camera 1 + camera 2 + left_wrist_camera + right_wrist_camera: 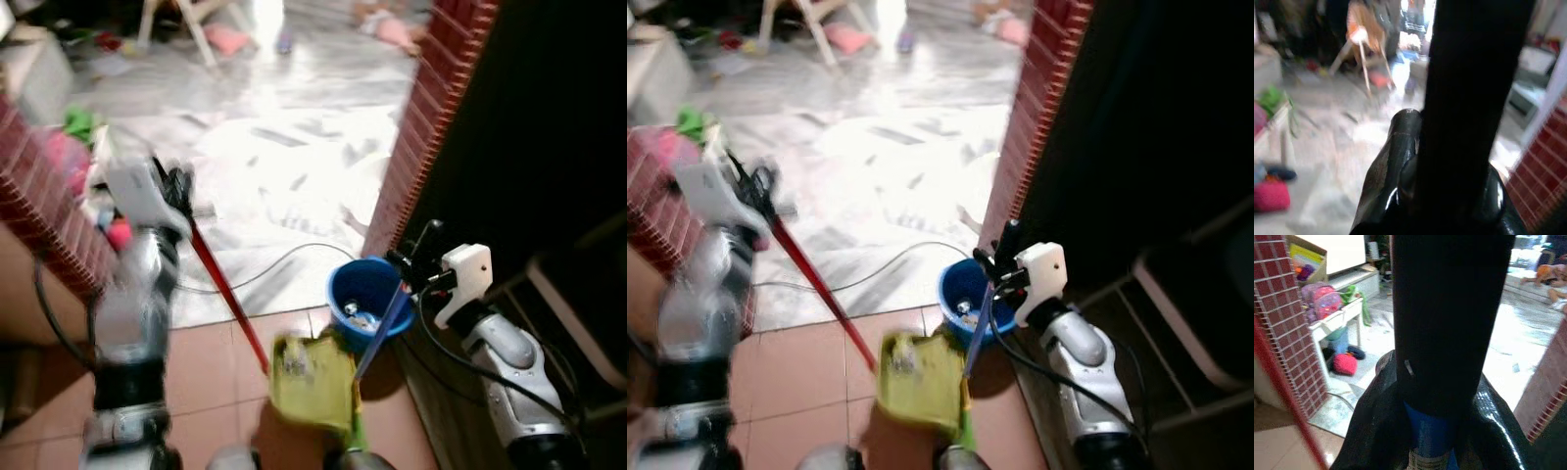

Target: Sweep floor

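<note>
Beside the brick pillar, a blue bucket holds small debris; each end effector grips a handle.

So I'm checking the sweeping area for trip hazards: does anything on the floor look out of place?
Yes: a thin dark cable trails loose across the pale floor toward the round blue bucket, so it could snag.

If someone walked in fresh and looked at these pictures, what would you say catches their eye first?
Probably the red handle slanting down from the left pincer to the yellow-green dustpan on the terracotta tiles, low in the middle. Right beside the dustpan sits a blue bucket, with the right pincer closed on a blue handle that runs down past it. Behind, glare bounces off the pale marble floor between red brick pillars.
</note>
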{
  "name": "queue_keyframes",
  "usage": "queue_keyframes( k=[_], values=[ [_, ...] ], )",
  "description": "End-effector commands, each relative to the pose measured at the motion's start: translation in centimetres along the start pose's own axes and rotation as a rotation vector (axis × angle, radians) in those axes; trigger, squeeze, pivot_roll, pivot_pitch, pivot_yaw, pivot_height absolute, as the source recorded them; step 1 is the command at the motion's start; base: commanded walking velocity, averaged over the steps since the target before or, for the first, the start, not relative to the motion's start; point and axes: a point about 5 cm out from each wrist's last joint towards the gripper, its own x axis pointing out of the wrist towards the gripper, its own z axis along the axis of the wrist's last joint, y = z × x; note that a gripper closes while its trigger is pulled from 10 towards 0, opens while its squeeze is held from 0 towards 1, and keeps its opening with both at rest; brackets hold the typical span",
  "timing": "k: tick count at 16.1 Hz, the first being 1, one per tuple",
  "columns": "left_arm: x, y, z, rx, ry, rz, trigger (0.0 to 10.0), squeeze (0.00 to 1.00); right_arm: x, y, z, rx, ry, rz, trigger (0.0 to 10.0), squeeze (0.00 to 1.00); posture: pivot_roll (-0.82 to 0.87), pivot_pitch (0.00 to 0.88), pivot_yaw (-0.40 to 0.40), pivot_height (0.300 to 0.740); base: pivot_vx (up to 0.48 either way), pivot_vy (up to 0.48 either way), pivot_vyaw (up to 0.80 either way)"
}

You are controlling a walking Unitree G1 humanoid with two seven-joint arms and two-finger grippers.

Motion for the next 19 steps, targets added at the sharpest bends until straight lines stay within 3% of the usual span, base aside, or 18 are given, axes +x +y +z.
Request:
queue_keyframes(
  k=[1, 3, 6, 12, 16, 17, 19],
  values=[
    [0.4, -0.1, 3.9, -0.048, -0.17, 0.009, 10.0, 0.0, 0.0, 0.1, -0.4, 0.014, 0.018, 0.007, 10.0, 0.0, -0.04, 0.0, -0.002, 0.74, 0.0, 0.0, 0.0],
    [0.8, 0.6, 5.6, -0.028, -0.216, 0.035, 10.0, 0.0, -0.1, 0.1, -0.6, 0.01, 0.023, 0.01, 10.0, 0.0, -0.04, 0.0, -0.002, 0.74, 0.0, 0.0, 0.0],
    [0.9, 1.8, 5.9, -0.002, -0.224, 0.077, 10.0, 0.0, -0.1, 0.2, -0.8, 0.007, 0.031, 0.013, 10.0, 0.0, -0.04, 0.0, 0.0, 0.74, 0.0, 0.0, 0.0],
    [2.6, 2.3, 9.4, -0.011, -0.351, 0.134, 10.0, 0.0, 0.1, 0.4, -0.9, 0.019, 0.031, 0.019, 10.0, 0.0, -0.05, 0.0, 0.011, 0.74, 0.0, 0.0, 0.0],
    [4.3, 1.4, 11.0, -0.018, -0.408, 0.114, 10.0, 0.0, -0.7, 1.0, -1.6, 0.06, 0.07, 0.054, 10.0, 0.0, -0.07, 0.0, 0.028, 0.74, 0.0, 0.0, 0.0],
    [5.0, 0.6, 11.0, -0.028, -0.405, 0.089, 10.0, 0.0, -1.7, 0.7, -2.3, 0.033, 0.128, 0.02, 10.0, 0.0, -0.09, 0.0, 0.038, 0.74, 0.0, 0.0, 0.0],
    [5.7, -0.4, 10.5, -0.048, -0.391, 0.06, 10.0, 0.0, -3.0, -0.1, -2.6, 0.001, 0.142, -0.068, 10.0, 0.0, -0.11, 0.0, 0.052, 0.74, 0.0, 0.0, 0.0]
  ],
)
